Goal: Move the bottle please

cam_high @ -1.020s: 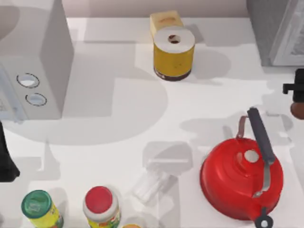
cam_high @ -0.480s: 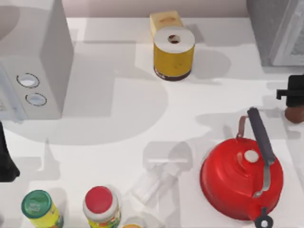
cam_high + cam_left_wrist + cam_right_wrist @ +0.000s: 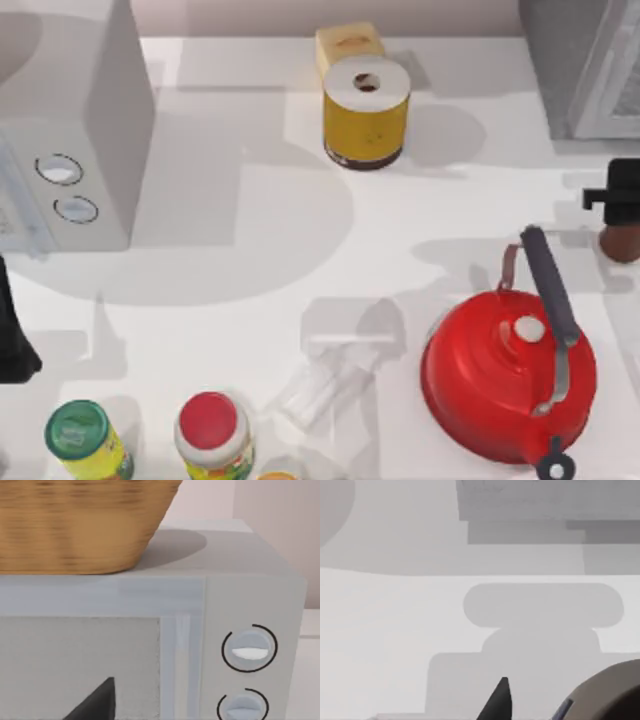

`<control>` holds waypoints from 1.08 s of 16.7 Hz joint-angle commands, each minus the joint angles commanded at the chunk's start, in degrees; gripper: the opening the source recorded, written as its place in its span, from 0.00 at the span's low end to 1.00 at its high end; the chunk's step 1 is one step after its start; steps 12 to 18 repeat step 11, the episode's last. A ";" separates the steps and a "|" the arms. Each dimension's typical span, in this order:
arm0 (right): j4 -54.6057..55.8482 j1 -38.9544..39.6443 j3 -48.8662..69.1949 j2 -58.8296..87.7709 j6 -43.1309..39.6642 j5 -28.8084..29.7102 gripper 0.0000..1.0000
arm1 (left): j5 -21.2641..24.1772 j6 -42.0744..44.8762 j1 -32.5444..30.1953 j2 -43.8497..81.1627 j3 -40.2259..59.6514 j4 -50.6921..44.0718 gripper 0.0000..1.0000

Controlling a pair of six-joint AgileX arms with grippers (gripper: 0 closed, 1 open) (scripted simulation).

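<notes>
Right gripper [image 3: 622,205] at the table's right edge carries the small slim reddish-brown bottle [image 3: 622,243]; finger state cannot be told. Transport step; next, judged, lowering to set down. Left arm parked at left edge

Matte black right gripper [image 3: 622,195], black left arm [image 3: 12,335], pointed fingertips [image 3: 499,702]

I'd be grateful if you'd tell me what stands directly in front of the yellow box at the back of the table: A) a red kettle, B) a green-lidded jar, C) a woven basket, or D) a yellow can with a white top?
D: in the top view the yellow can with its white top stands right against the front of the yellow box, while the red kettle sits far nearer, to the right.
</notes>
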 joint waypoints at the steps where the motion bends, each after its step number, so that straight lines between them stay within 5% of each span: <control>1: 0.00 0.00 0.00 0.00 0.00 0.00 0.68 | 0.00 0.00 0.00 0.00 0.00 0.00 1.00; 6: 0.00 0.00 0.00 0.00 0.00 0.00 1.00 | 0.00 0.00 0.00 0.00 0.00 0.00 1.00; 18: 0.00 0.00 0.00 0.00 0.00 0.00 1.00 | 0.00 0.00 0.00 0.00 0.00 0.00 1.00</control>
